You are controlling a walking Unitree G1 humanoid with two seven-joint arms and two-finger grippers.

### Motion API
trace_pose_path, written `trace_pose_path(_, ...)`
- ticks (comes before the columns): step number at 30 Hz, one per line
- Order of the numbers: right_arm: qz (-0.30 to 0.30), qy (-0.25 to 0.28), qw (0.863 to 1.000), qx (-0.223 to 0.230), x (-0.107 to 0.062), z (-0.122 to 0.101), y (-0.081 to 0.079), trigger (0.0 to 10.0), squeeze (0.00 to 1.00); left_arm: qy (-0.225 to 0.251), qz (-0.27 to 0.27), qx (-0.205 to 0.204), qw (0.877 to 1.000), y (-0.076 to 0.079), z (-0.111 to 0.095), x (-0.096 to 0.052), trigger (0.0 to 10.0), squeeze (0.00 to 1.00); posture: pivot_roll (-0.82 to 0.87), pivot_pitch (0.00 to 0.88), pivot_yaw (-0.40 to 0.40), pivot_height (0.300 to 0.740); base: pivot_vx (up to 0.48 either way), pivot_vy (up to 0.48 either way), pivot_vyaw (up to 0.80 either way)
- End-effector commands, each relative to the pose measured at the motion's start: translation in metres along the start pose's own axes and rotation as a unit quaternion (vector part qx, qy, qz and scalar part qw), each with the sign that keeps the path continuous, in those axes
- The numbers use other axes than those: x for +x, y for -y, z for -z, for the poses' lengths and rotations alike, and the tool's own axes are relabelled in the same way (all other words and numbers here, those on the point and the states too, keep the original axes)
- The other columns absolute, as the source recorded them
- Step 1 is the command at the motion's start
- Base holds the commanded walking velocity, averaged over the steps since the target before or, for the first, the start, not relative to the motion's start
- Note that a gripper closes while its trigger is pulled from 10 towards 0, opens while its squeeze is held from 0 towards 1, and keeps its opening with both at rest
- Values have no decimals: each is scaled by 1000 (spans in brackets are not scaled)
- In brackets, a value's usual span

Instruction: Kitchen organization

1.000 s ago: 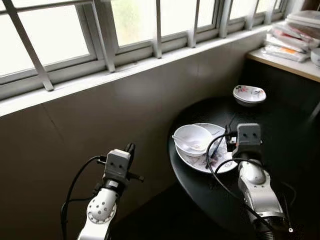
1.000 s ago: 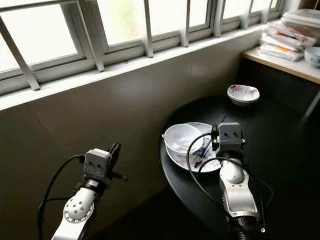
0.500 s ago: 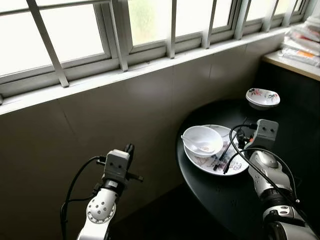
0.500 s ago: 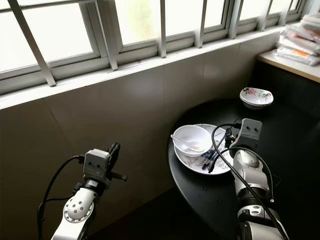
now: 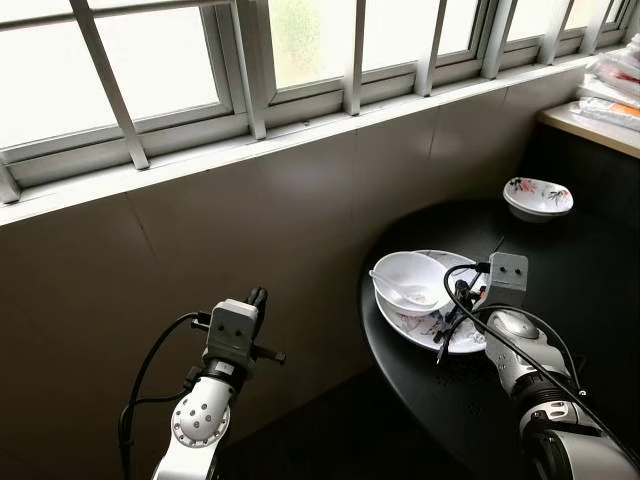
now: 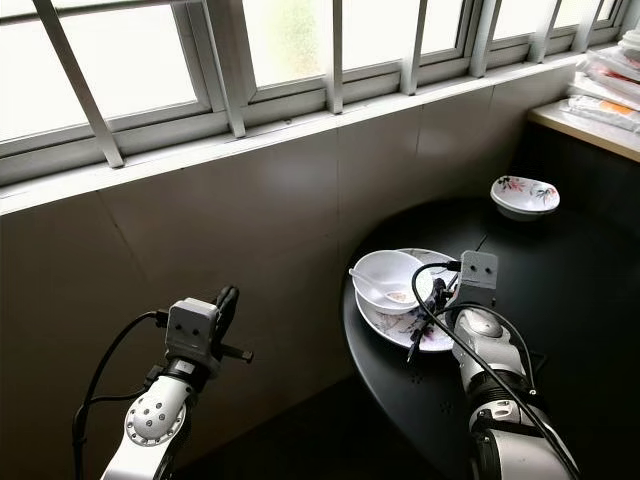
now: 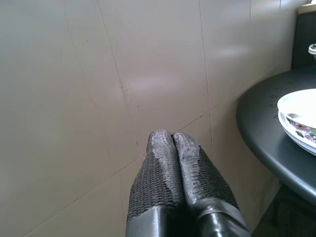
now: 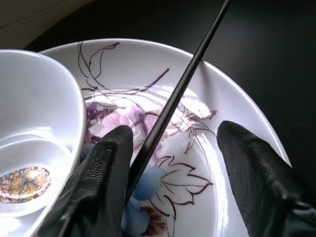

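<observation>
Chopsticks, thin and black [image 8: 170,106], lie across the flowered white plate [image 8: 232,113] near the round black desk's [image 5: 590,300] window-side edge; the right end effector [image 8: 173,163] spreads wide around them, holding nothing, likely to clear them. The left end effector [image 7: 173,170], pressed closed, idles by the wall.

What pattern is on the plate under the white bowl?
The plate is white with purple and blue flowers and dark outlined leaves, clearest in the right wrist view.

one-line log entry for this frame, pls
right pincer: open over flowered white plate, thin black chopstick between fingers | left pincer: shut, idle by wall | white bowl: on plate
</observation>
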State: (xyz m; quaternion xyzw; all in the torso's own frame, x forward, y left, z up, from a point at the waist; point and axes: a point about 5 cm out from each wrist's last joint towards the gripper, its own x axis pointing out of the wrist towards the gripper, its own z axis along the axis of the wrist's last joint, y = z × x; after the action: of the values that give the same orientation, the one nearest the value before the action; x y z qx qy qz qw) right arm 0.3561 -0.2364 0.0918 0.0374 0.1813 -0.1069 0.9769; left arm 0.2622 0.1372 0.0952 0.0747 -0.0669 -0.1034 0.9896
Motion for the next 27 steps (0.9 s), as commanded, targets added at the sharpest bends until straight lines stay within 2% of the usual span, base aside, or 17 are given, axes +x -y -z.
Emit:
trace_pose_path(1, -10, -10, 1000, 7, 2, -2, -3, 10000, 0, -6, 1, 5, 1000, -1, 2, 0, 10000, 0, -98, 0, 55, 740, 0, 0, 0)
trace_pose_path(11, -16, -57, 998, 37, 2, 10, -5, 10000, 0, -9, 2, 4, 1000, 0, 3, 1, 10000, 0, -98, 0, 54, 740, 0, 0, 0)
trace_pose_path(12, -16, -59, 997, 43, 2, 10, -5, 8157, 0, -9, 2, 4, 1000, 0, 3, 1, 10000, 0, -98, 0, 54, 740, 0, 0, 0)
trace_pose_path(13, -15, -63, 997, 50, 3, 11, -5, 0, 0, -10, 2, 4, 1000, 0, 4, 1, 10000, 0, -98, 0, 52, 740, 0, 0, 0)
trace_pose_path(27, 8, -60, 996, 64, 3, 8, -3, 0, 0, -16, 2, 4, 1000, 0, 7, 1, 10000, 0, -101, 0, 53, 740, 0, 0, 0)
